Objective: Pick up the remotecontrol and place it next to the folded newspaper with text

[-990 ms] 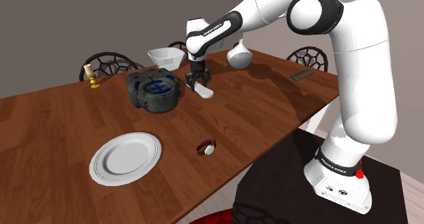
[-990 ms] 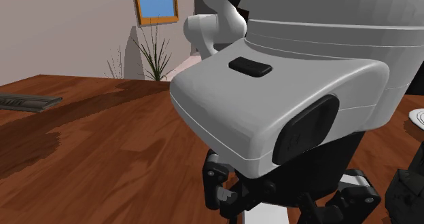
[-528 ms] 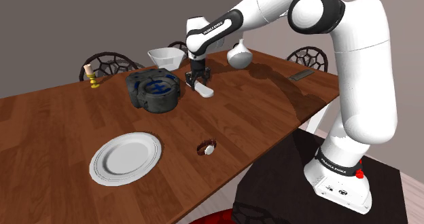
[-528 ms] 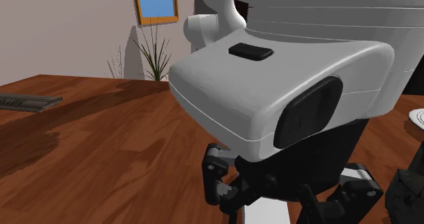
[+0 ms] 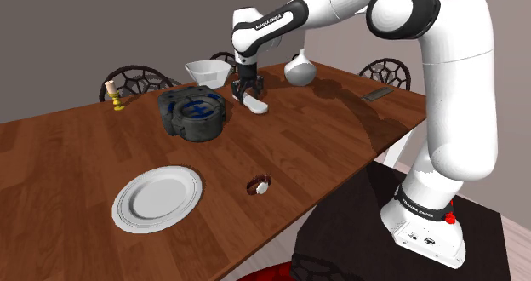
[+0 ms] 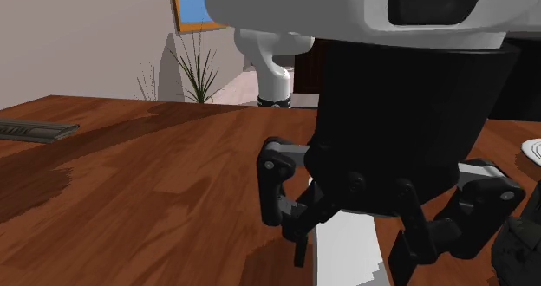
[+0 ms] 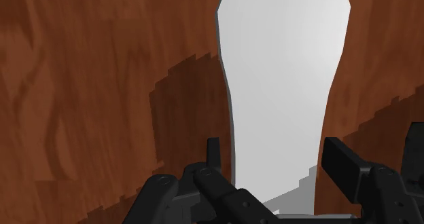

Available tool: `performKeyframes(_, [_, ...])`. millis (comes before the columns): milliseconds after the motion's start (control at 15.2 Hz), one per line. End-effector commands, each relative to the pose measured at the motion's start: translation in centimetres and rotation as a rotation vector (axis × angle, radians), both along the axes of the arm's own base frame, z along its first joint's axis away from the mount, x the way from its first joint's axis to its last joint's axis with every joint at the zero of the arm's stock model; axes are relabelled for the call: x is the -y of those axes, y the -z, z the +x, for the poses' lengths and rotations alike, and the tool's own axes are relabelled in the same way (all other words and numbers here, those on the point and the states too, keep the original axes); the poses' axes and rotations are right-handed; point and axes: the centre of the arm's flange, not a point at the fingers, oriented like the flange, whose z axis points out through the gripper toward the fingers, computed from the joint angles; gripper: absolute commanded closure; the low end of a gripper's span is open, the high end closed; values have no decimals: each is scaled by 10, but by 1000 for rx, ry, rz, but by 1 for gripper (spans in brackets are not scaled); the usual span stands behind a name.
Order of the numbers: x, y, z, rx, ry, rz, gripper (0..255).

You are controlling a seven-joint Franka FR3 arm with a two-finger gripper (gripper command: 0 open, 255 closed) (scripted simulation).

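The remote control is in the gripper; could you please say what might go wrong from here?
The gripper clasps the white remote control around its narrow middle, so its free ends could pivot or slip. Carried toward the folded newspaper, it might clip the white vase near that path.

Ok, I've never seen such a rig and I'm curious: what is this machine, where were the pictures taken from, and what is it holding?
It is a white robot arm on a box stand beside a wooden table. One picture looks down from beside the stand, one from close to the hand, one from a camera on the hand. Its black gripper clasps a white remote control. A plate and a white bowl also stand on the table.
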Motion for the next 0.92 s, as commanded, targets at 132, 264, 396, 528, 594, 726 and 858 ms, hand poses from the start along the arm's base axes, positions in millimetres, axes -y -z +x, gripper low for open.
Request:
performKeyframes(132, [0, -22, 0, 0, 0, 0, 255])
performKeyframes(264, [0, -32, 0, 0, 0, 0, 255])
performKeyframes(396, [0, -41, 0, 0, 0, 0, 255])
performKeyframes(528, [17, -41, -19, 0, 0, 0, 255])
performKeyframes(594, [26, -41, -29, 0, 0, 0, 255])
performKeyframes(726, [44, -41, -49, 0, 0, 0, 255])
performKeyframes(858, [61, -41, -69, 0, 0, 0, 255])
